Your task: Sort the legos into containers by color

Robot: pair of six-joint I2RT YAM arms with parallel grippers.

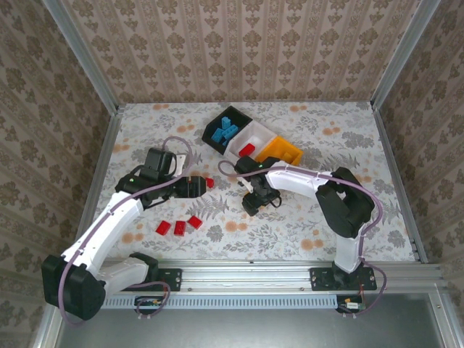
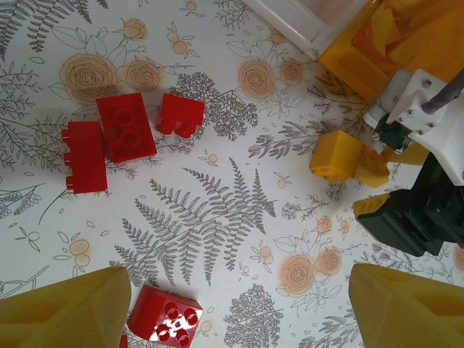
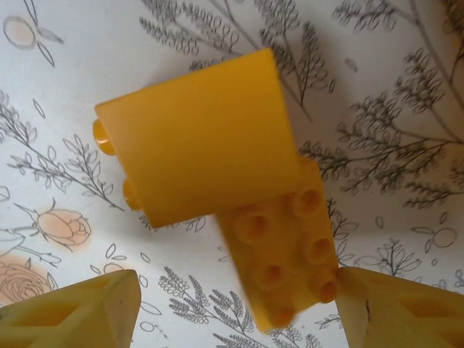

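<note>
The bench (image 1: 326, 217) carries the three bins toward the middle of its far edge: the black bin (image 1: 242, 116) with blue bricks, the white bin (image 1: 264, 132) with one red brick, and the orange bin (image 1: 286, 151).

My right claw (image 3: 238, 279) hangs low over the middle of the bench, fingers spread, pinching nothing. My left claw (image 2: 239, 290) is just to its left, also spread wide and empty.

Two orange bricks sit ahead of my right claw. The bigger orange brick (image 3: 196, 138) lies on its side and touches the studs-up orange brick (image 3: 279, 246), which reaches down to my right finger. Three red bricks (image 1: 177, 225) lie toward the near edge, left of middle, and a lone red brick (image 2: 165, 319) sits just beside my left finger.

My worry is the touching pair. If I close now, I may catch both, or squeeze one off-centre so it skids or tips the other. My two claws are also close, so a careless swing could knock them together or scatter the bricks.
</note>
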